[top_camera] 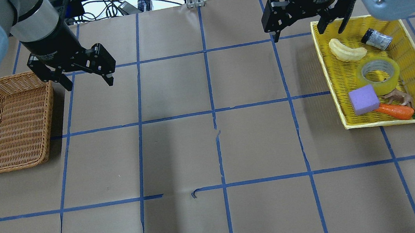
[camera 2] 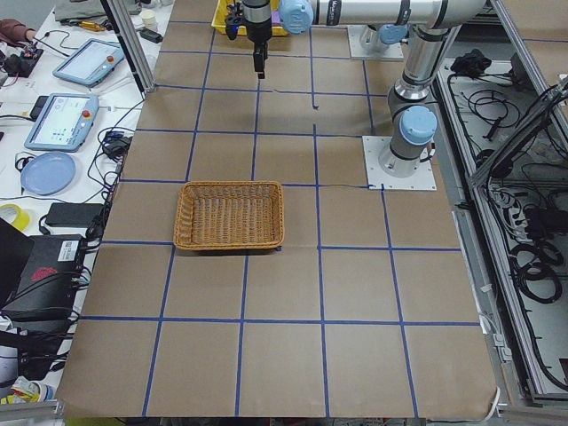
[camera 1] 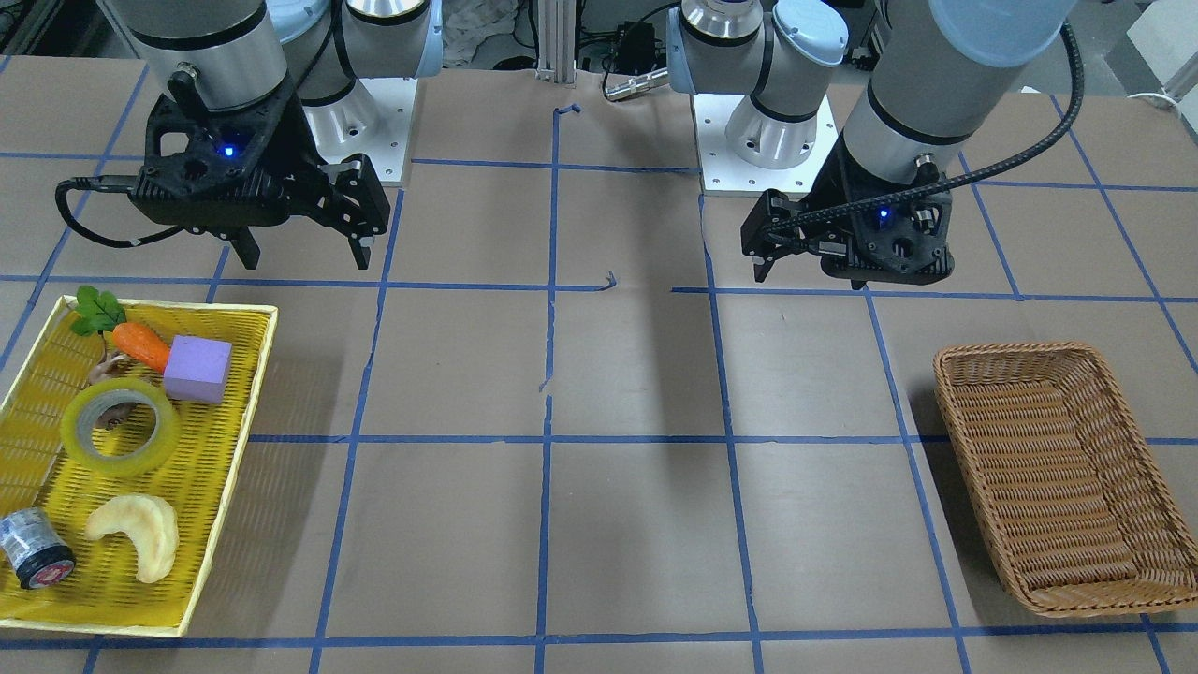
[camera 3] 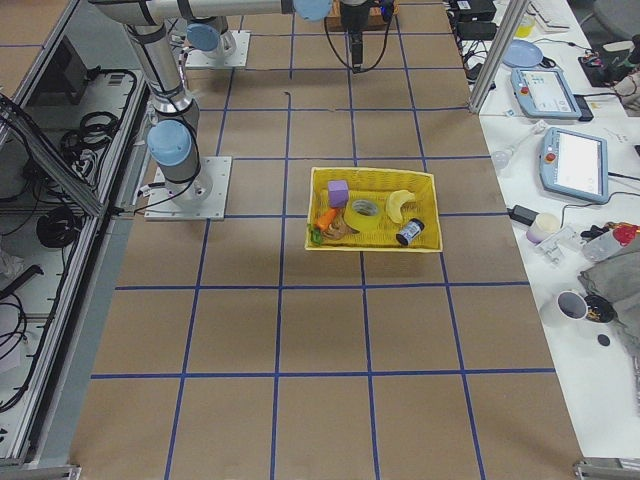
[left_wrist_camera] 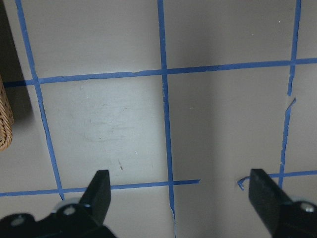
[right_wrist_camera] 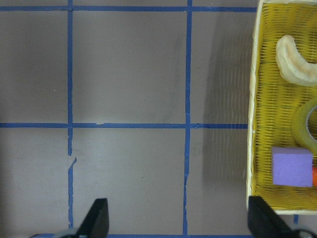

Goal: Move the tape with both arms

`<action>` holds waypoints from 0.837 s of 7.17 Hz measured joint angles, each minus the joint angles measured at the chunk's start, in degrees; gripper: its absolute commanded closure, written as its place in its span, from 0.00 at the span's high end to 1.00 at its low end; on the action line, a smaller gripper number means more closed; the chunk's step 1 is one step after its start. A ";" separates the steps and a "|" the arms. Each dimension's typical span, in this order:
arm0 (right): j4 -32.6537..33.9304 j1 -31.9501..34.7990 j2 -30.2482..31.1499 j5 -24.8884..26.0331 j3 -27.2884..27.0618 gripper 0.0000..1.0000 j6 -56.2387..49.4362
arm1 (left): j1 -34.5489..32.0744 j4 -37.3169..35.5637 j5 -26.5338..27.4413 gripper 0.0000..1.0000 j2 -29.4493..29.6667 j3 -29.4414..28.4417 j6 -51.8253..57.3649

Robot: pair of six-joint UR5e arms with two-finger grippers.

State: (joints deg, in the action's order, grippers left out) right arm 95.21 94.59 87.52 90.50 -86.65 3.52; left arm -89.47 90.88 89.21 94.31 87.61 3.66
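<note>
The yellow tape roll [camera 1: 122, 463] lies flat in the yellow tray [camera 1: 168, 307], between a purple block and a pale crescent. It also shows in the overhead view [top_camera: 380, 86] and at the right wrist view's right edge [right_wrist_camera: 308, 124]. My right gripper [top_camera: 308, 33] is open and empty. It hangs above the table just outside the tray's near left corner, with the tray beside its right finger [right_wrist_camera: 178, 220]. My left gripper [top_camera: 85, 74] is open and empty over bare table [left_wrist_camera: 181, 198], next to the wicker basket's near corner.
An empty brown wicker basket [top_camera: 9, 79] stands on my left [camera 1: 1015, 351]. The tray [top_camera: 333, 89] also holds a purple block [top_camera: 363, 99], a toy carrot [top_camera: 395, 110], a pale crescent [top_camera: 346, 51], a silver-black cylinder [top_camera: 377, 39] and a small brown figure. Blue tape lines grid the table.
</note>
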 measured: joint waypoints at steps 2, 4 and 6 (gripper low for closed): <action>-0.33 -0.02 0.05 0.25 0.00 1.00 0.00 | 0.00 0.00 0.00 1.00 0.00 -0.03 0.02; -0.58 -0.02 0.05 0.37 -0.06 1.00 0.00 | 0.00 -0.02 0.00 1.00 -0.01 -0.06 0.03; -0.92 -0.02 0.07 0.51 -0.07 1.00 0.00 | -0.06 -0.08 -0.06 1.00 -0.07 -0.10 0.03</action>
State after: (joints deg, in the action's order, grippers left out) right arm 94.28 94.57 87.59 91.01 -86.73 3.52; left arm -89.53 90.80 89.15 94.24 87.51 3.69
